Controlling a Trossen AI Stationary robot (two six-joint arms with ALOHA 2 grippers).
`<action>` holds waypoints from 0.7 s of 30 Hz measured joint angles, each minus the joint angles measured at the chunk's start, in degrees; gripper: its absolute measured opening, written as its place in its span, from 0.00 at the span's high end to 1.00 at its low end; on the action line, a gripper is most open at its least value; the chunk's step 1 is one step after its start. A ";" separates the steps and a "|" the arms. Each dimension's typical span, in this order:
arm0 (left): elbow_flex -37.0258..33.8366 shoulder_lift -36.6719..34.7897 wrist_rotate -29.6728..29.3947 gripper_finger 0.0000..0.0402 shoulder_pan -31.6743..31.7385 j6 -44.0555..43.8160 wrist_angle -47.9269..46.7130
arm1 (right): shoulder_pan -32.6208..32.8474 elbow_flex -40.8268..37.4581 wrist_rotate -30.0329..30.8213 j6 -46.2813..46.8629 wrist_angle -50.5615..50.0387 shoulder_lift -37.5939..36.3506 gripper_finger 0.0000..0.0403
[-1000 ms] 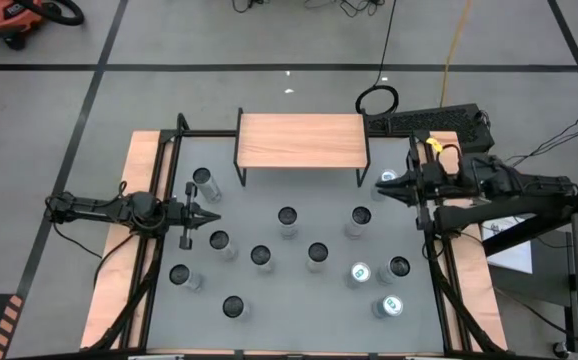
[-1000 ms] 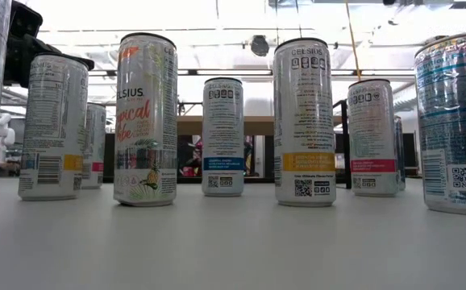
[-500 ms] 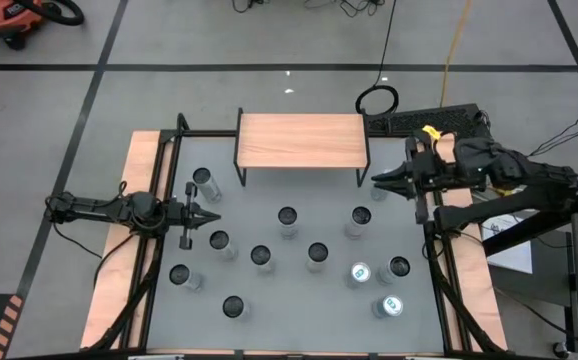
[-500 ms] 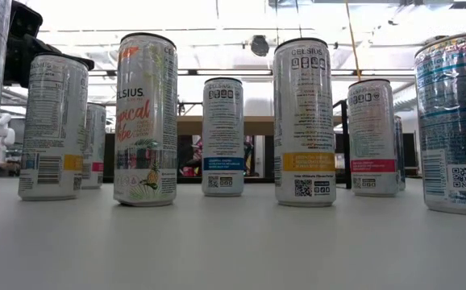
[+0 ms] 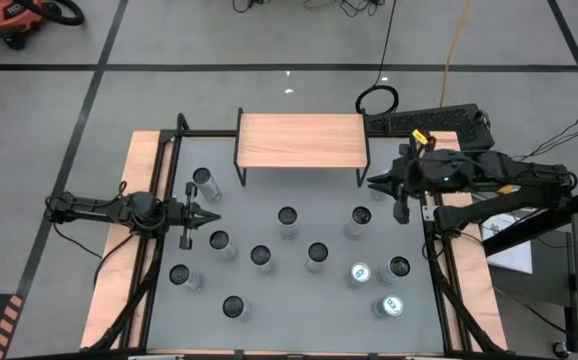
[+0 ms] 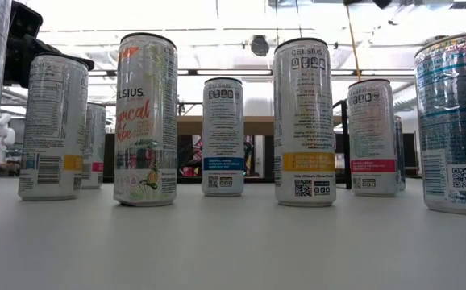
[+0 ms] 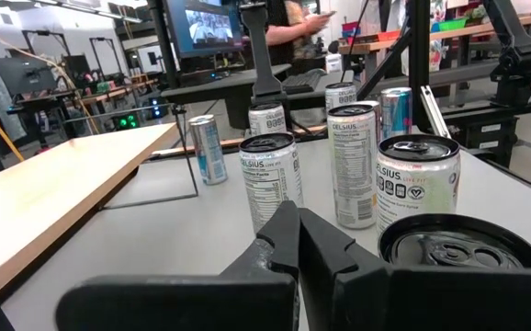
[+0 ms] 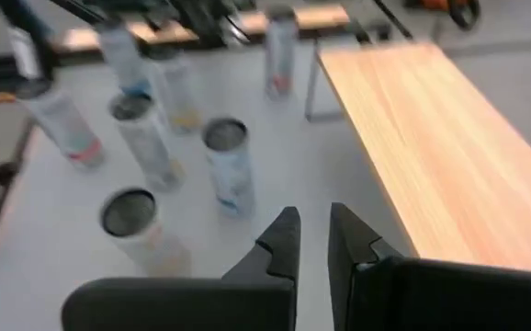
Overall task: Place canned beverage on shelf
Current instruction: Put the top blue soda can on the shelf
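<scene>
The wood-topped shelf (image 5: 301,139) stands at the worktop's (image 5: 269,310) far edge, its plank bare. Slim beverage cans (image 5: 288,221) stand upright across the grey surface between the arms, none on the shelf. The right gripper (image 5: 372,182) hangs just beside the shelf's right end, above the worktop, fingers clenched on nothing. The left gripper (image 5: 215,214) waits near the left edge, fingers likewise closed and empty, close to a can (image 5: 204,183).

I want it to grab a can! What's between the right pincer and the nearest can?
Only bare grey table. In the high view, the shut right pincer hovers beside the shelf, the nearest can just below.
</scene>
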 joint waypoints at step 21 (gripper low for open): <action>-0.01 -0.01 -0.02 1.00 -0.01 -0.02 -0.39 | -12.47 0.00 6.83 -1.50 -22.86 11.51 0.74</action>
